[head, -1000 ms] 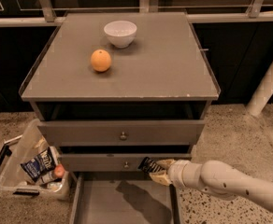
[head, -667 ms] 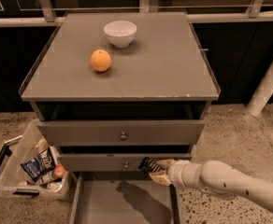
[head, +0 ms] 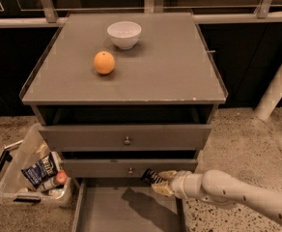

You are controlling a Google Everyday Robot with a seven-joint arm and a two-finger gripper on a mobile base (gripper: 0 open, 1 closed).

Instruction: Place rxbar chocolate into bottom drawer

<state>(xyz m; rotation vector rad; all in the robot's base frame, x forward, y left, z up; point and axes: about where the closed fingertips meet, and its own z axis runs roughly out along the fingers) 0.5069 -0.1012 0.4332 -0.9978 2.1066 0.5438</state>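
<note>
The rxbar chocolate (head: 149, 177), a small black bar, is held between the fingers of my gripper (head: 156, 182), which is shut on it. The gripper reaches in from the lower right and holds the bar just above the right rear part of the bottom drawer (head: 107, 211), in front of the middle drawer's face. The bottom drawer is pulled open and its flat grey floor shows the arm's shadow. The bar is partly hidden by the fingers.
Two knobbed grey drawers (head: 126, 140) sit above. On the cabinet top are an orange (head: 104, 62) and a white bowl (head: 124, 34). A clear bin (head: 32, 173) with snack packets stands on the floor at left. A white post (head: 276, 88) stands at right.
</note>
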